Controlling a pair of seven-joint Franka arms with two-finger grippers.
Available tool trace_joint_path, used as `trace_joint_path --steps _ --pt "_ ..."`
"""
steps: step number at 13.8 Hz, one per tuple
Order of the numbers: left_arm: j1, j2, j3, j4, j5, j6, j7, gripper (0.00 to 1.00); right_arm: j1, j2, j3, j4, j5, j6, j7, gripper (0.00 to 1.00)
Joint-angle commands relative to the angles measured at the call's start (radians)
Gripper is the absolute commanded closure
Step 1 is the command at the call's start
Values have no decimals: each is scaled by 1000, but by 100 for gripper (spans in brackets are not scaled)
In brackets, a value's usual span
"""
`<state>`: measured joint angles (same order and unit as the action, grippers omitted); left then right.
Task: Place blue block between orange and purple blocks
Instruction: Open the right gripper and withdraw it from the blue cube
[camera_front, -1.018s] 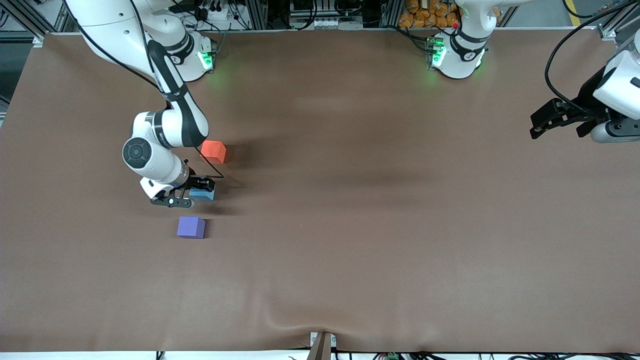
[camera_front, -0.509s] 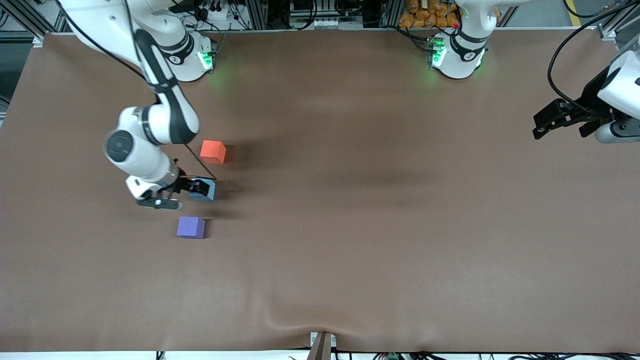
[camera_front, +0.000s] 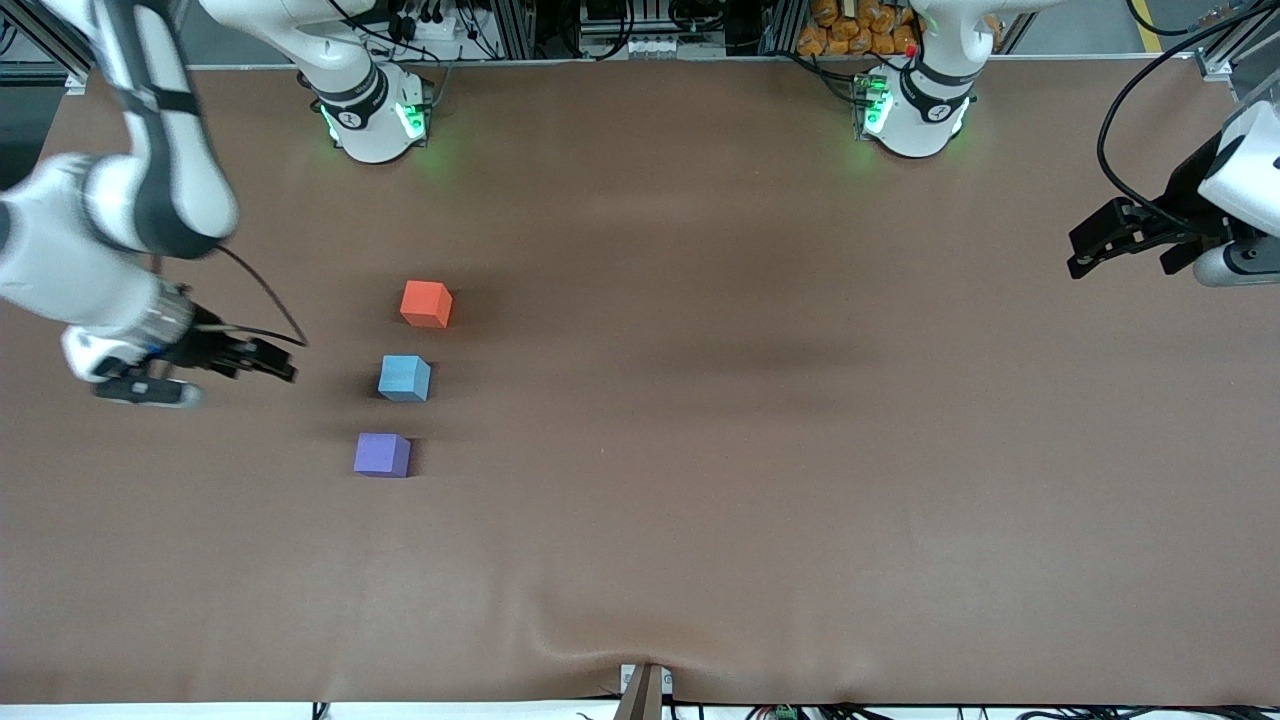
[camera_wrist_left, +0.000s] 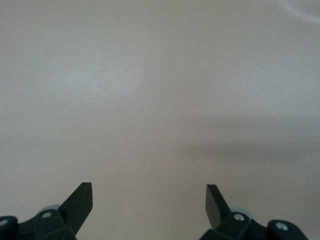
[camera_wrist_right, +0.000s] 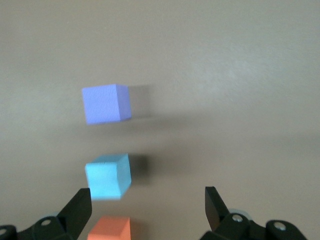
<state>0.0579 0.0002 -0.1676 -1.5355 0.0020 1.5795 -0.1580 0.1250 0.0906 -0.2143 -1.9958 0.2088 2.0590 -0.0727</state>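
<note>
Blue block (camera_front: 404, 378) sits on the brown table (camera_front: 760, 470), between orange block (camera_front: 426, 303) and purple block (camera_front: 381, 454) — the three in a loose row, none touching, orange farthest from the front camera.

Right gripper (camera_front: 268, 365) empty, jaws spread wide, off to the right arm's end of the table from the row; the blue block lies nearest to it, with bare cloth between. Its height over the cloth is hard to judge.

Left gripper (camera_front: 1118, 240) waits over the left arm's end of the table, jaws wide, nothing held — only bare cloth under it, well apart from the blocks.
</note>
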Motion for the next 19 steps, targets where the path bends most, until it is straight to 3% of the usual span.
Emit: trace_joint_path --steps 1,3,6,15,19 --pt "11 -11 -6 3 -4 -16 15 0 -28 -11 12 238 -46 -294 -1 0" --pt "11 -11 -6 3 -3 -16 15 0 -27 -11 16 384 -152 -429 2 0" --pt "11 -12 -4 3 -3 -18 12 0 -28 -17 13 497 -164 -575 -4 0" --pt "10 -12 -6 3 3 -18 3 0 -162 -155 128 453 -163 -658 11 0" --pt "14 -12 0 5 6 -27 12 0 -165 -163 133 439 -164 -652 17 0"
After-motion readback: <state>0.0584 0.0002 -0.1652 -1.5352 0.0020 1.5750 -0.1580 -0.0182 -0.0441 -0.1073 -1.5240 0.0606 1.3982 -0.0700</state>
